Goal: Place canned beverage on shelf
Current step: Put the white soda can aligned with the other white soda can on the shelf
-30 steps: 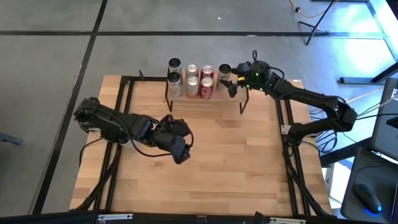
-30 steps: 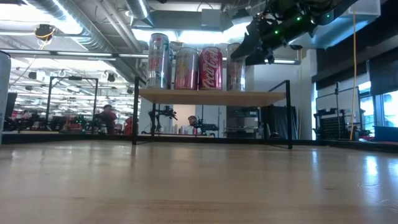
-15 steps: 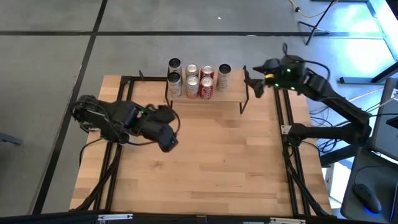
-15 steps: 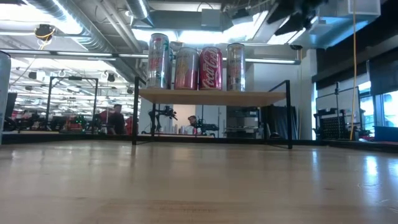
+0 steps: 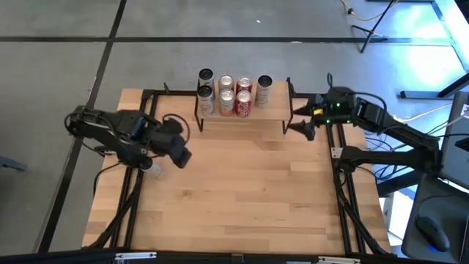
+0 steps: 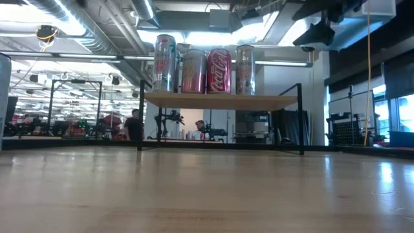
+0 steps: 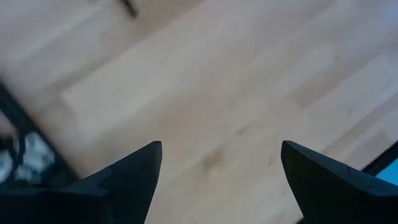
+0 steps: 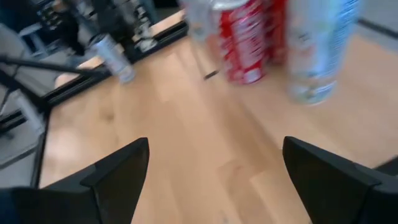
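Observation:
The shelf (image 5: pixel 242 111) stands at the table's far middle, its plank top (image 6: pixel 223 100) on thin black legs. Several cans stand upright on it, red and silver. The rightmost silver can (image 5: pixel 264 82) also shows in the low view (image 6: pixel 244 69) and the right wrist view (image 8: pixel 317 50). My right gripper (image 5: pixel 302 128) is open and empty, just right of the shelf's right end; it shows in its own view (image 8: pixel 214 146) and high up in the low view (image 6: pixel 320 32). My left gripper (image 5: pixel 179 155) is open and empty over the table's left part, seen also in its own view (image 7: pixel 221 168).
Another silver can (image 8: pixel 112 56) stands near the table's left edge by my left arm, showing pale in the high view (image 5: pixel 150 167). Black frame rails (image 5: pixel 335 169) run along both table sides. Bare wood (image 5: pixel 249 191) lies between the arms. People show far behind the shelf (image 6: pixel 132 123).
My right gripper has drawn back from the rightmost can toward the table's right edge, then come a little toward the near edge; that can stays upright on the shelf. My left gripper has gone toward the table's left edge.

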Controlling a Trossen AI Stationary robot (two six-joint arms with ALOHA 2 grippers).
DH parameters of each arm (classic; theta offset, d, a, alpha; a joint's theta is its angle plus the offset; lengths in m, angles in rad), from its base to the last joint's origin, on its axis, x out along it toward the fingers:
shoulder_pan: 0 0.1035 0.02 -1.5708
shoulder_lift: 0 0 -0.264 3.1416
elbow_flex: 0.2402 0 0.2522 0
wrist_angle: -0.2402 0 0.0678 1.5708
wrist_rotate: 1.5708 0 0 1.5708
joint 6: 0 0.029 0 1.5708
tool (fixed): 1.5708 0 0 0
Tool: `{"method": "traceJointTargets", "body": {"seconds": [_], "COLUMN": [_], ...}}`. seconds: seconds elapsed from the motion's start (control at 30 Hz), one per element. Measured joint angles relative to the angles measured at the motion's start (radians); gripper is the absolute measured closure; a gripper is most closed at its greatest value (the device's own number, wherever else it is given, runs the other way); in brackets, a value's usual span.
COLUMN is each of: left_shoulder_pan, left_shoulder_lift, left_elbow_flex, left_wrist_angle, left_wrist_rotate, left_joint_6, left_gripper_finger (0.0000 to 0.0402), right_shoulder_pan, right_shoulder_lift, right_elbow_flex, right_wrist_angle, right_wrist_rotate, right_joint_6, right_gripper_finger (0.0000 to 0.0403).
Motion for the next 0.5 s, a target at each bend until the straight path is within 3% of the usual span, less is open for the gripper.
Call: {"method": "traceJointTargets", "body": {"seconds": [0.23,0.5], "left_shoulder_pan": [0.009,0.008], "left_shoulder_lift": [-0.173,-0.222], "left_elbow_flex": [-0.245,-0.456], "left_wrist_angle": [0.001,0.002], "left_wrist_rotate": [0.117,0.199], "left_joint_6": [-0.078,0.114], "left_gripper_finger": [0.0086,0.0086], "right_shoulder_pan": [0.12,0.171], "right_shoulder_lift": [0.009,0.026], "right_elbow_flex": [-0.053,-0.055], "right_wrist_angle": [0.06,0.138], "right_wrist_rotate": [0.001,0.042], "right_joint_6": [0.011,0.014], "right_gripper_finger": [0.0047,0.0047]}}
